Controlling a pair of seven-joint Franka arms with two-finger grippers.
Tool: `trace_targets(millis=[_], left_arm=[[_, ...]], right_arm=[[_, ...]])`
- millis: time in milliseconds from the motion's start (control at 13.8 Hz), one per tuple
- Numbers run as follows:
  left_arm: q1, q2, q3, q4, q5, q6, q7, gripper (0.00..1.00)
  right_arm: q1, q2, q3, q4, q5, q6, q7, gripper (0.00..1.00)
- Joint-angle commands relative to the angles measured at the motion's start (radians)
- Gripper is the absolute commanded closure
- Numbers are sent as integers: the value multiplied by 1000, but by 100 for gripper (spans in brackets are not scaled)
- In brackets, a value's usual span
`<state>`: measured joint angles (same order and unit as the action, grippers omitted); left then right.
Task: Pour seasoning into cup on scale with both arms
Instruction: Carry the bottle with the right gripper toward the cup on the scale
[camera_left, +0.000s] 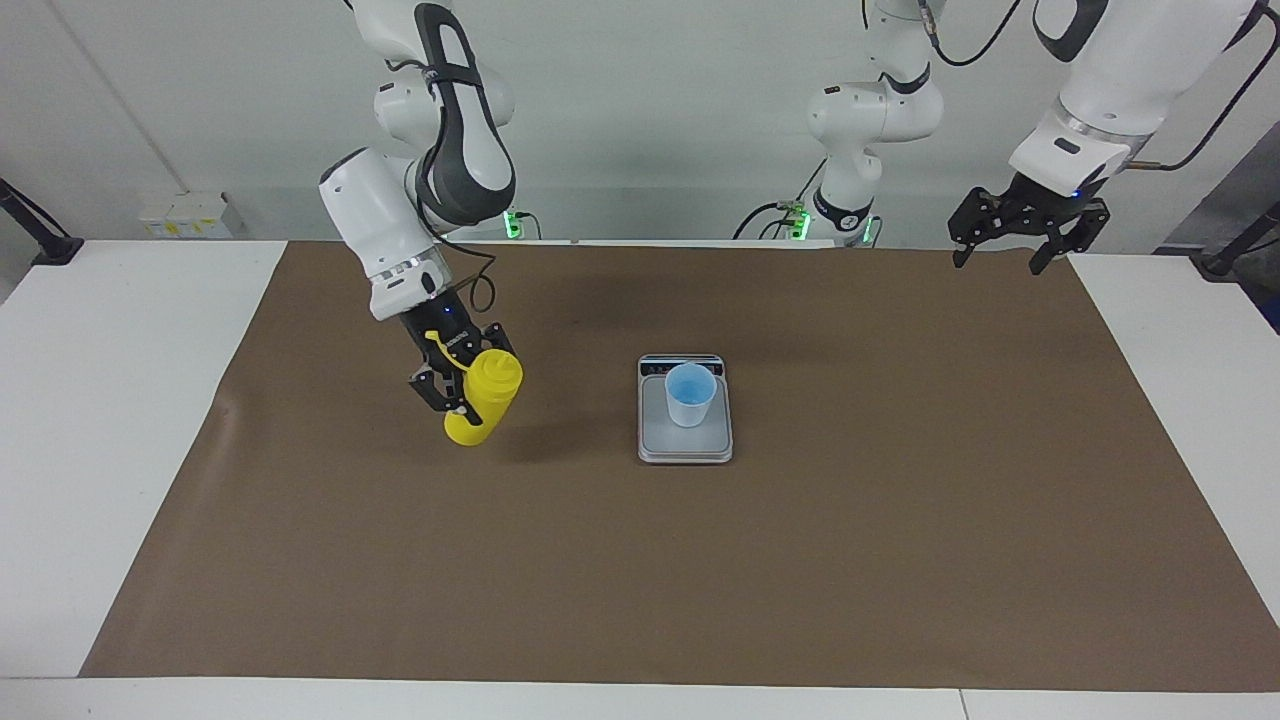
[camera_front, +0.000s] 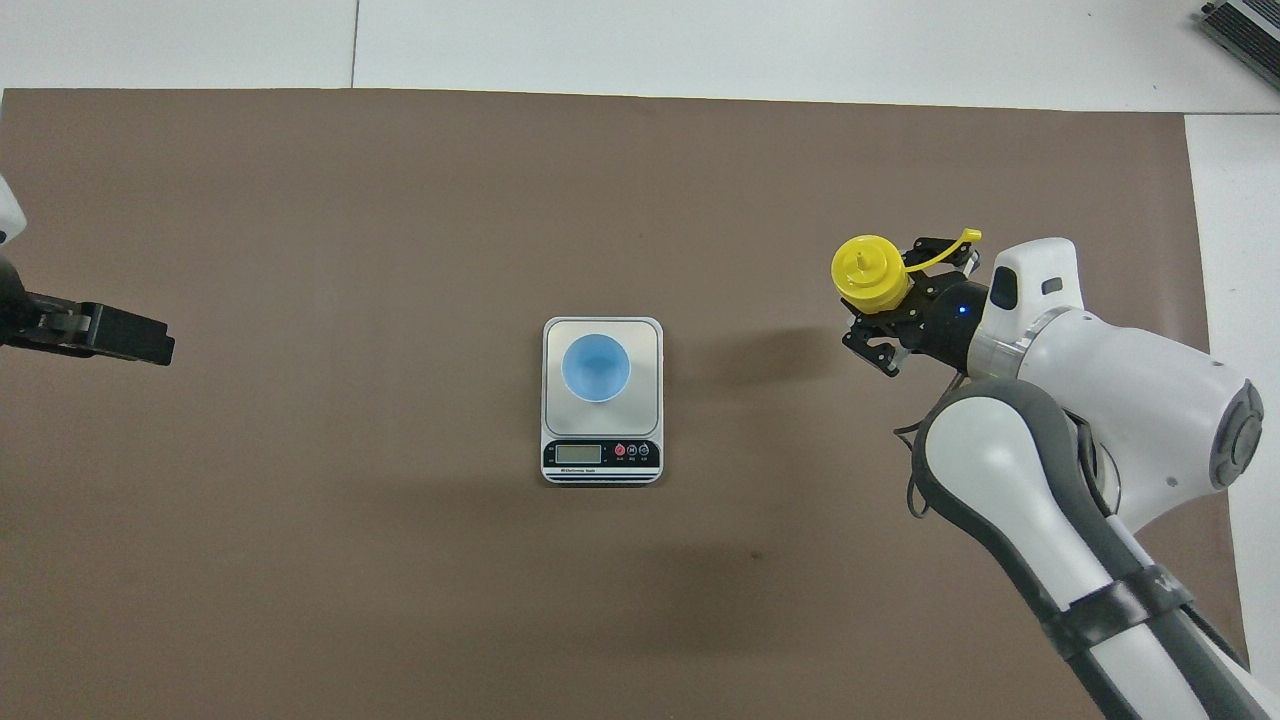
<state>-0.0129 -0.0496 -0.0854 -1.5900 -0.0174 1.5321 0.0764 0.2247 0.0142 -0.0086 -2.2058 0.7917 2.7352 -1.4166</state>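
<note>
1. Right gripper (camera_left: 462, 392) was clamped on the seasoning bottle (camera_left: 485, 400); jaws closed tight around its yellow body, just below the nozzle top.
2. Bottle was lifted clear of the brown mat (camera_left: 640, 560), tilted, base lower and swung away from the scale. Tethered cap strap (camera_front: 940, 252) hung loose off the top, toward the wrist.
3. In the overhead view the bottle top (camera_front: 868, 272) sat at about 2 o'clock from the scale (camera_front: 602, 440), well apart from it, toward the right arm's end of the tabletop (camera_left: 100, 400).
4. Scale lay flat near mid-mat, display strip (camera_front: 601, 455) at its 6 o'clock end in the overhead view, the end nearest the robots.
5. Cup (camera_left: 689, 394) stood upright on the weighing plate, pale blue, open mouth up. In the overhead view it (camera_front: 596, 368) sat centred on the plate, at 12 o'clock from the display. Whether it held anything could not be told.
6. Left gripper (camera_left: 1003, 258) hung in the air over the mat's edge at the left arm's end, jaws spread wide, nothing in them. That arm waited.
7. In the overhead view the left gripper (camera_front: 145, 345) showed at 9 o'clock from the scale, well apart.
</note>
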Motion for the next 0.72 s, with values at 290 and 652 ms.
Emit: trace_targets(millis=[290,652], left_arm=[[18,-18,-10,-16,-12,-10,5,0],[18,-18,-10,-16,-13,-10,6,0]], right_arm=[[18,32,10,75,-404,-66,466,100],[96,116,15,267,-966,-253,901,100]])
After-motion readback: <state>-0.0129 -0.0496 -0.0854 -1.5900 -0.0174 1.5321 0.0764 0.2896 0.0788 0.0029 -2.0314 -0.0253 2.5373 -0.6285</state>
